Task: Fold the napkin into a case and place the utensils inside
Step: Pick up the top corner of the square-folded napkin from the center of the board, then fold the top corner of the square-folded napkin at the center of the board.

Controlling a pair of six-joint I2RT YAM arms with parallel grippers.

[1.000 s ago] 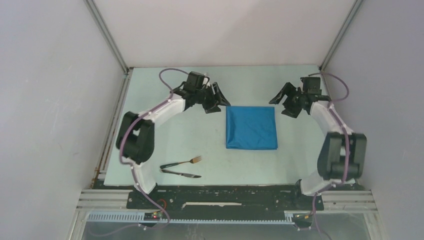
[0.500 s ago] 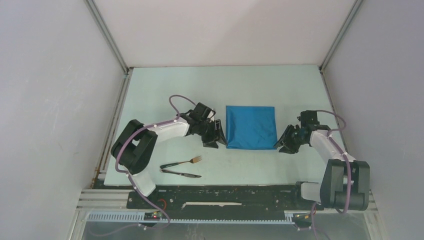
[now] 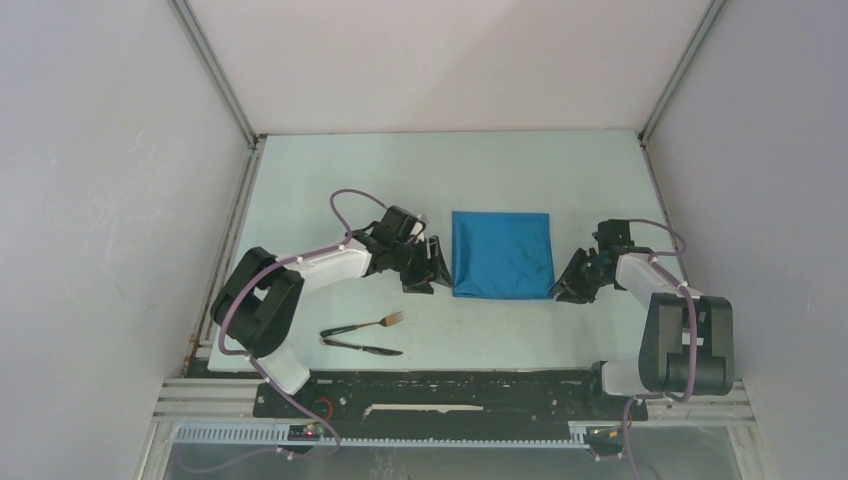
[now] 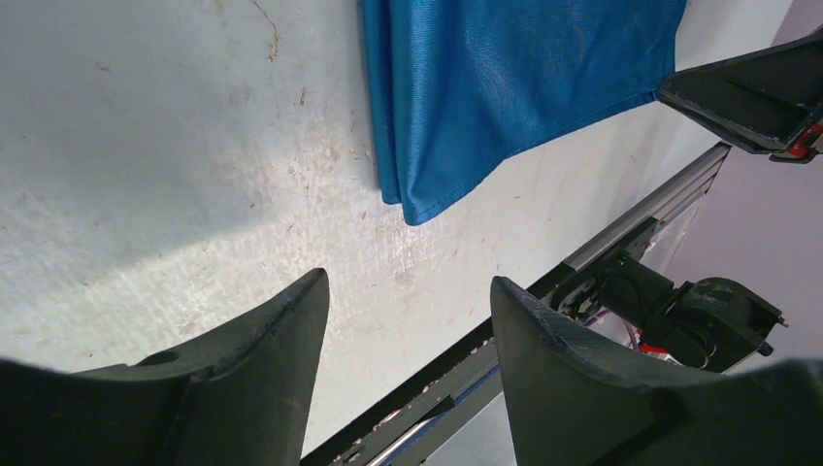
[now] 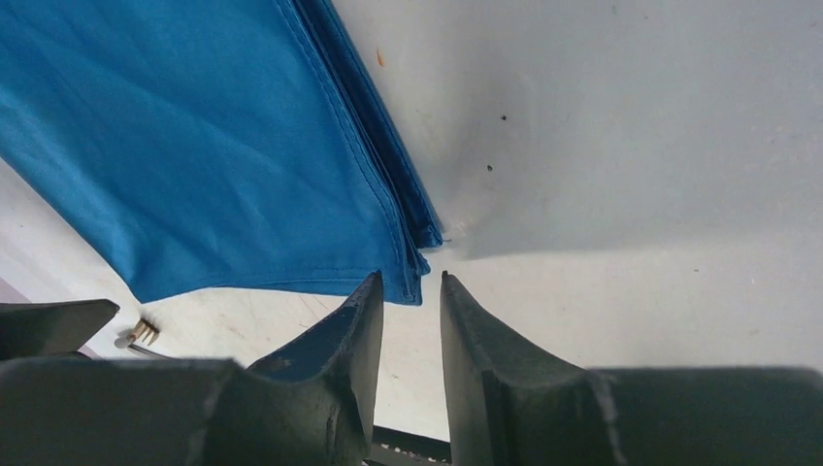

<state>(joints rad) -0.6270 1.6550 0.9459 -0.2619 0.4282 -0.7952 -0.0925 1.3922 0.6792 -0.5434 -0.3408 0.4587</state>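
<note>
Napkin [image 5: 213, 146] corner at narrow right tool [image 5: 411, 279], left tool [image 4: 408, 280] wide, fork [image 3: 365, 325] overhead only

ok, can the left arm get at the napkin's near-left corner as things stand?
Probably yes. The left gripper is open, and the near-left corner of the napkin lies just ahead of it with only bare table between. The fork and knife lie nearer the base, out of the way.
</note>
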